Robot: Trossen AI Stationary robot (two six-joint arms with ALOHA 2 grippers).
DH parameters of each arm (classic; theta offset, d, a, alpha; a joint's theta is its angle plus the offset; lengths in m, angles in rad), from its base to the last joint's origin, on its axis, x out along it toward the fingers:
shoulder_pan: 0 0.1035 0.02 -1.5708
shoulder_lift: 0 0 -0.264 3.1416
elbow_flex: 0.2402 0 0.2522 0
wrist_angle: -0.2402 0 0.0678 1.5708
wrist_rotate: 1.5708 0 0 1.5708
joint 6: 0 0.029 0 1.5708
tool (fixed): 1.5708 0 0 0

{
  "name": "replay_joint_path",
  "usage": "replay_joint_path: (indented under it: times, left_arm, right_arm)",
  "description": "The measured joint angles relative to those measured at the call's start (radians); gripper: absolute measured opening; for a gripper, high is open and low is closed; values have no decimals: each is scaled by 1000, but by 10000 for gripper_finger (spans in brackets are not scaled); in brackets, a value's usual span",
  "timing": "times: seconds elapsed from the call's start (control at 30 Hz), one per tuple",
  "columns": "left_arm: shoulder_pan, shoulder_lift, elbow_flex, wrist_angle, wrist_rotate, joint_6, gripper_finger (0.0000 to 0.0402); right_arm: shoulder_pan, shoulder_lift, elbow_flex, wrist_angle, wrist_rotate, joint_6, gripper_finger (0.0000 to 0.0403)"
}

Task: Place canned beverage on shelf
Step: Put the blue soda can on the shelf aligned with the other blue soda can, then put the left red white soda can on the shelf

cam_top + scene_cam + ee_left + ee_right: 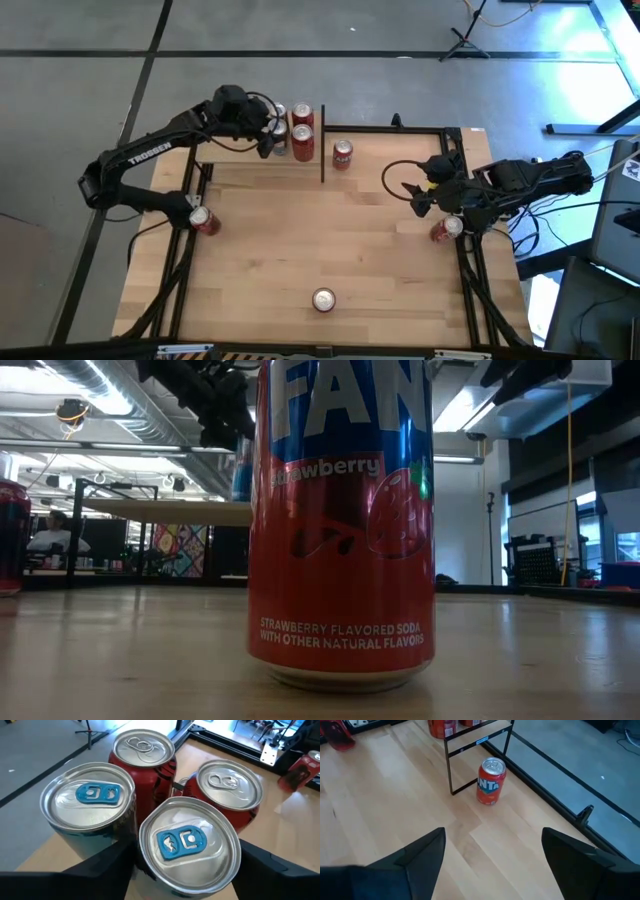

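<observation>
High view. The left gripper [268, 135] reaches over the shelf [240, 152] at the table's far left edge, among a cluster of cans [301, 131]. The right gripper [420, 195] waits at the right side of the table [330, 240]. Loose cans stand on the table: one just right of the shelf [342, 154], one at the left edge [203, 220], one at the right edge [445, 229], one near the front [323, 299].

Low view. A strawberry soda can [342, 520] fills the foreground; the shelf shows behind it, raised on thin posts.

Left wrist view. The fingers [100, 870] stand on either side of a blue-tabbed can [189, 845], opening to let go of it. A second blue-tabbed can [89, 807] and two red cans [144, 752] crowd close around it.

Right wrist view. The right fingers [417, 857] are spread apart, holding nothing; the loose can beside the shelf lies ahead of them.

Step in hand, as judged: letting go of the can on the shelf. The next move calls for parting the fingers fully and drawing the gripper back, since the neighbouring cans stand close enough to be knocked.
</observation>
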Motion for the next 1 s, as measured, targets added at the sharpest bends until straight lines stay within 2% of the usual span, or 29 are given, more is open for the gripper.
replay_joint_path:
  times: [0.33,0.6,0.7,0.87,1.0]
  left_arm:
    - [0,-20,9,-3,5,-2,282]
    - [0,-106,115,-75,8,-9,282]
    - [-10,-147,136,-77,26,-51,282]
    - [-121,-170,135,-88,78,-107,282]
    - [-259,-158,110,-89,74,-132,282]
  right_arm:
    - [0,0,0,0,1,-13,319]
    - [0,0,0,9,-3,-13,319]
    - [2,0,0,33,-53,-17,319]
    - [2,5,0,25,-107,-21,319]
    - [2,8,1,-67,-208,13,319]
